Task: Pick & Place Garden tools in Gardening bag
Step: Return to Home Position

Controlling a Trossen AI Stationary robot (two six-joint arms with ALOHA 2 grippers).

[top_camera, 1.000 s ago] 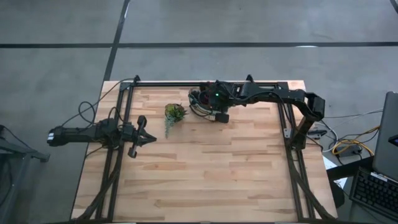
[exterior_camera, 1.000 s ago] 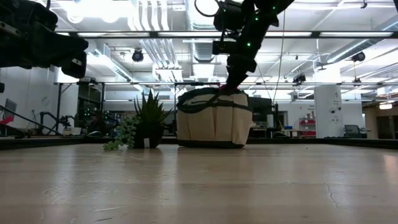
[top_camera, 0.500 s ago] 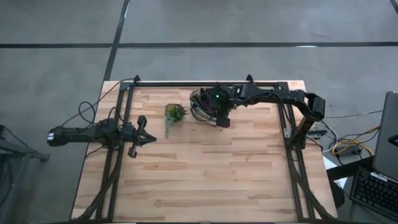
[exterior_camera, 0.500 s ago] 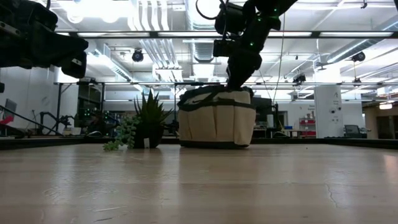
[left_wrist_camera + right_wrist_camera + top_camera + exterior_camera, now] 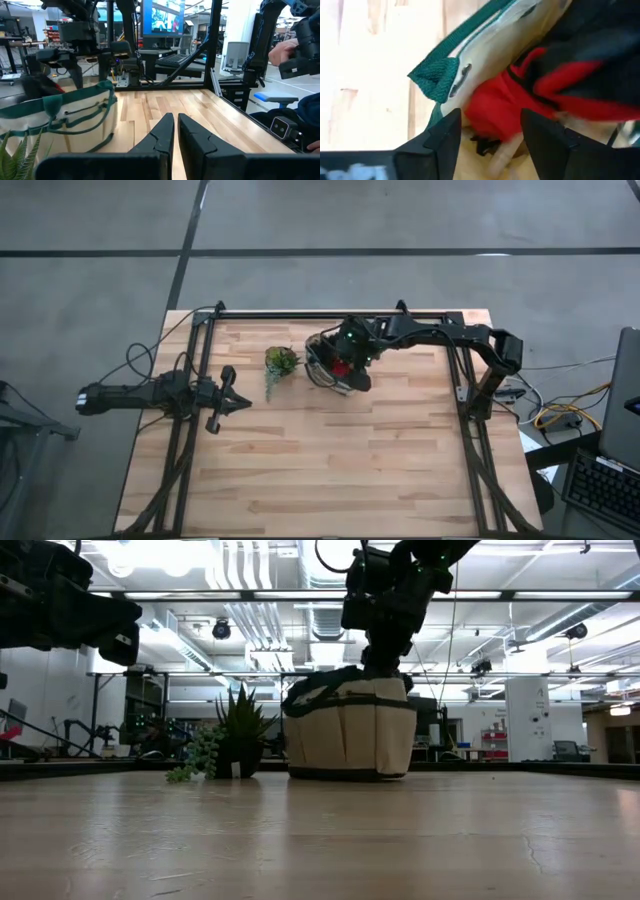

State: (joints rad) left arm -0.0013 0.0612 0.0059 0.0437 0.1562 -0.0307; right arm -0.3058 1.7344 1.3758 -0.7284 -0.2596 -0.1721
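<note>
At the table's (image 5: pixel 330 470) left edge the left gripper (image 5: pixel 232 402) lies low and level, pointing toward the middle, its jaws pressed almost together with only a thin slit between them in its own wrist view (image 5: pixel 176 131). Near the back of the table stands a small green potted plant (image 5: pixel 281 361), spiky leaves upright and a trailing sprig spilling onto the wood in the low view (image 5: pixel 238 735). Just beside it to the right sits the gardening bag (image 5: pixel 350 740), a round tan fabric tub with pockets stitched around its wall and dark green trim. Its top edge slopes upward toward the right and a green handle droops over its left side. From above, the bag (image 5: pixel 318 358) shows mostly as a pale rim under the arm. The right gripper (image 5: pixel 385 652) reaches down into the bag's mouth from the right arm stretched along the back rail, jaws spread wide (image 5: pixel 490 120). Inside the bag lie the black-and-red gloves (image 5: pixel 492 107), a bright red fold against the cream lining, visible from overhead as a red spot (image 5: pixel 343 367).
</note>
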